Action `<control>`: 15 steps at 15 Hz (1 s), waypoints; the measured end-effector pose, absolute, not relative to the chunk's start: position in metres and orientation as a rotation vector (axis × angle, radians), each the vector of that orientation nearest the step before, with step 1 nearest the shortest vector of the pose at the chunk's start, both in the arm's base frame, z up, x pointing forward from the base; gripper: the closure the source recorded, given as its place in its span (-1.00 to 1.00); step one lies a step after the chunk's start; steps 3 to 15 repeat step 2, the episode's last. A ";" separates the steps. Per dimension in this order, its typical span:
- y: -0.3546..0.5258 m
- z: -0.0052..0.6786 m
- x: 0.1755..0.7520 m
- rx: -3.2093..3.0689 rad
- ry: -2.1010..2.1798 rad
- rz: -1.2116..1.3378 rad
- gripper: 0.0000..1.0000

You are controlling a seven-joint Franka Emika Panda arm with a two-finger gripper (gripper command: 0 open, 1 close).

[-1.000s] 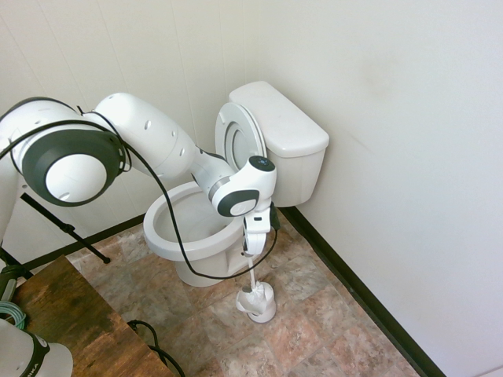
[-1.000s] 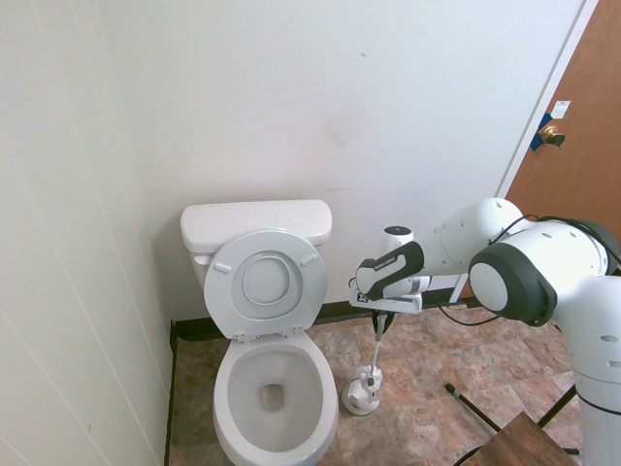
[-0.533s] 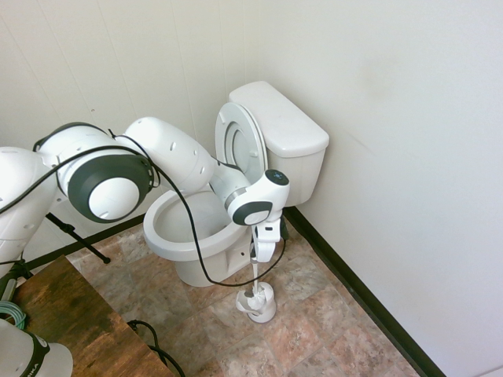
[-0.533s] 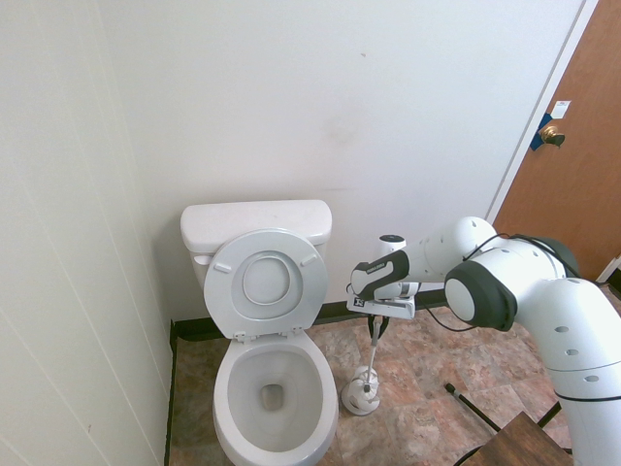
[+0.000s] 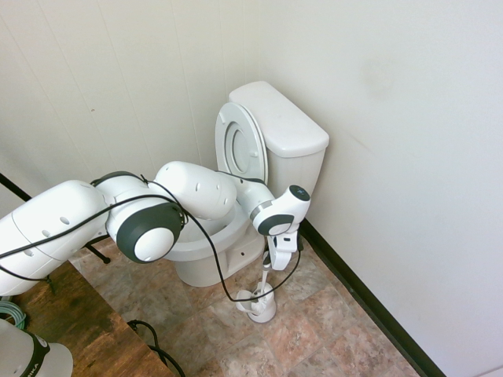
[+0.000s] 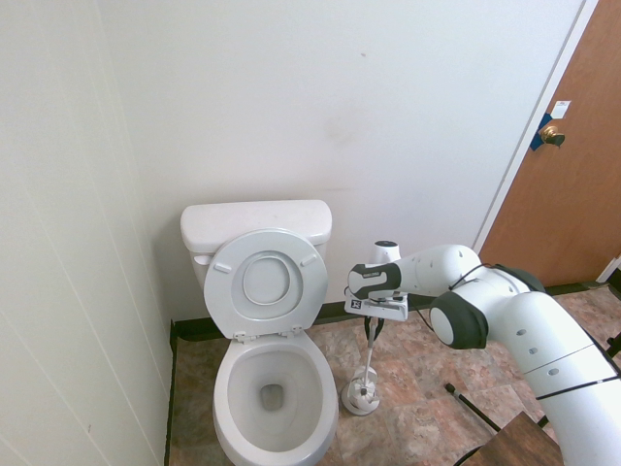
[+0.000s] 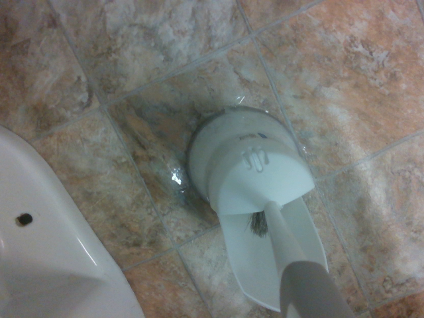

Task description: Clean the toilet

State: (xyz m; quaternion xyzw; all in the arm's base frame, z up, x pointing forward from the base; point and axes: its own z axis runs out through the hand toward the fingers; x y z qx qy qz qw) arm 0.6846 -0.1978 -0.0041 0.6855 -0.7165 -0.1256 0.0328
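The toilet [image 5: 284, 126] [image 6: 257, 225] stands in the corner with its lid and seat [image 6: 267, 283] raised against the tank and its bowl [image 6: 272, 388] open. Beside the bowl on the floor sits a small white brush holder [image 5: 257, 303] [image 6: 360, 397] [image 7: 248, 159]. A white toilet brush handle [image 5: 266, 281] [image 6: 370, 354] [image 7: 285, 245] rises from it at a tilt, the bristles down inside the holder. My gripper [image 5: 273, 264] [image 6: 374, 322] hangs low over the holder, shut on the top of that handle. An edge of the bowl [image 7: 46, 265] shows in the wrist view.
White walls close in behind and beside the toilet, with a black baseboard [image 5: 361, 302] along the floor. A brown door [image 6: 572, 184] is at the right in the second exterior view. A wooden table [image 5: 75, 322] stands near the arm's base. Tiled floor [image 5: 314, 330] surrounds the holder.
The gripper has come down and shifted toward the wall beside the bowl, still shut on the brush handle. The handle now leans more; the holder has stayed put.
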 end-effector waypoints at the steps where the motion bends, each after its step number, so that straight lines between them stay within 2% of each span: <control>1: -0.200 -0.006 0.689 2.100 -2.209 -0.397 1.00; 15: -0.203 -0.006 0.692 2.094 -2.212 -0.407 1.00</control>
